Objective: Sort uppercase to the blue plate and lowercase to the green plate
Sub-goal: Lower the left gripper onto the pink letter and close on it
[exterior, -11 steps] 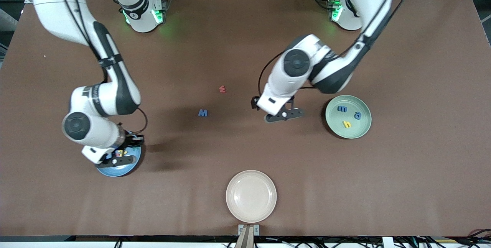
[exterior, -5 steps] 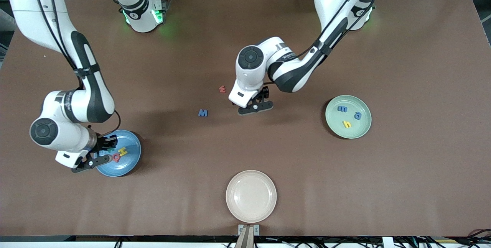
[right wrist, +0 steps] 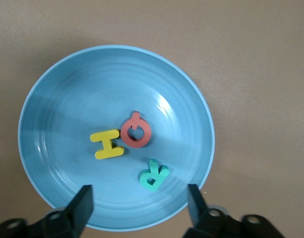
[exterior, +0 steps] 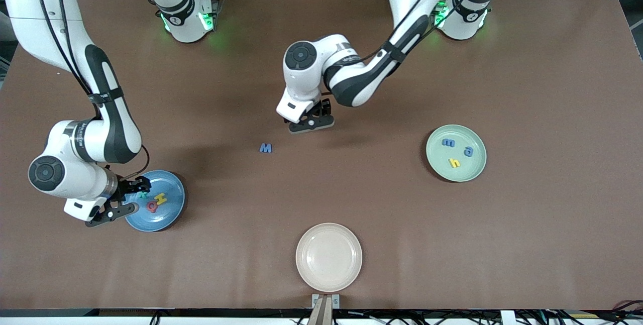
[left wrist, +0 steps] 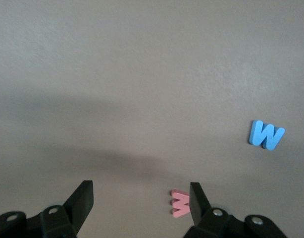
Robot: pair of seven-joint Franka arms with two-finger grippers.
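Brown table surface (exterior: pixel 527 64), both arms reaching in from the bases.

Left gripper (left wrist: pixel 141 198) is held low over the table with fingers spread, nothing gripped; the red w (left wrist: pixel 180 203) lies flat just beside one finger (left wrist: pixel 197 201) (hidden under the gripper in the front view). The blue M (exterior: pixel 265 148) lies flat nearby, nearer the front camera, apart from both plates.

Right gripper (right wrist: pixel 137 203) is poised over the edge of the blue plate (exterior: pixel 173 212), fingers spread, empty. On the plate lie the yellow H (right wrist: pixel 108 144), touching the red Q (right wrist: pixel 136 131), and the teal R (right wrist: pixel 154 175), tilted.

On the green plate (exterior: pixel 477 172) are the blue m (exterior: pixel 448 142), a blue rounded letter (exterior: pixel 468 151) and the yellow h (exterior: pixel 454 163). A beige plate (exterior: pixel 329 280) is seen nearest the camera.
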